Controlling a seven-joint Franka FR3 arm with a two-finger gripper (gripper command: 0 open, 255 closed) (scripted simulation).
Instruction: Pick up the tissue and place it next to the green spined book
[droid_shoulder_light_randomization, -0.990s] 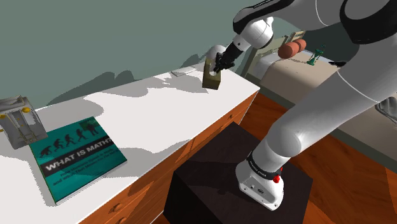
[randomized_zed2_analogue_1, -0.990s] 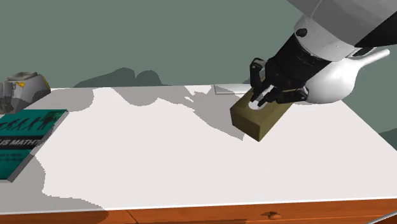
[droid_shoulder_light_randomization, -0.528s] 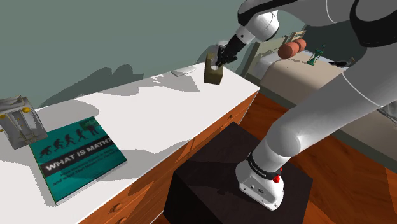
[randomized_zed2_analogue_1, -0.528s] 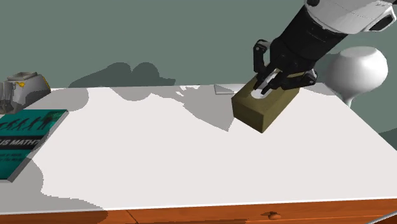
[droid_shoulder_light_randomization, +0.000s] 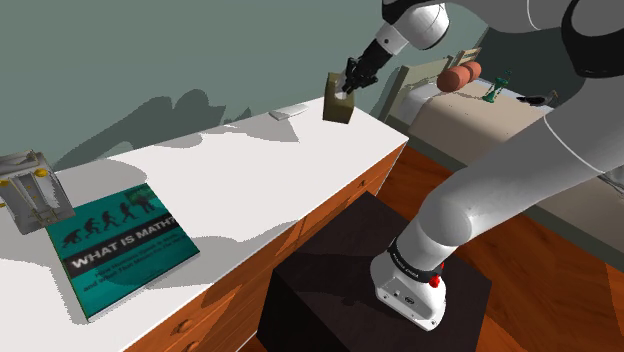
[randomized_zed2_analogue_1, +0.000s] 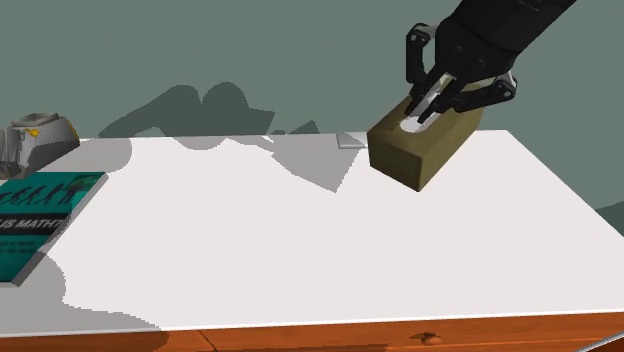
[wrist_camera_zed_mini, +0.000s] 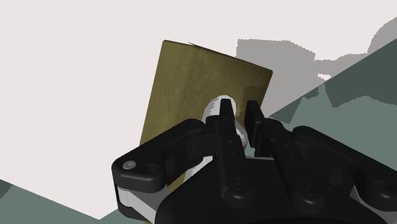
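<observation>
While I view the desk from the shoulder camera, the gripper (droid_shoulder_light_randomization: 350, 88) has its fingers drawn narrow, clasping the olive tissue box (droid_shoulder_light_randomization: 338, 106) at its white opening. The box hangs tilted just above the white tabletop's (droid_shoulder_light_randomization: 250, 170) far end, well apart from the green book (droid_shoulder_light_randomization: 120, 245).

Count, approx: 1 bench (droid_shoulder_light_randomization: 250, 165), 1 tissue box (droid_shoulder_light_randomization: 338, 100), 1 book (droid_shoulder_light_randomization: 120, 245) w/ green cover, 1 grey metal gadget (droid_shoulder_light_randomization: 32, 190), 1 small flat pale bit (droid_shoulder_light_randomization: 287, 113) nr the wall. Robot: 1 arm (droid_shoulder_light_randomization: 520, 150), 1 end effector (droid_shoulder_light_randomization: 351, 87) w/ 2 fingers (wrist_camera_zed_mini: 254, 118), 1 dark stand (droid_shoulder_light_randomization: 330, 290). Past the bench: 1 bed (droid_shoulder_light_randomization: 470, 125), 1 reddish roll (droid_shoulder_light_randomization: 460, 76) on it, 1 small green item (droid_shoulder_light_randomization: 493, 90) nr that.
</observation>
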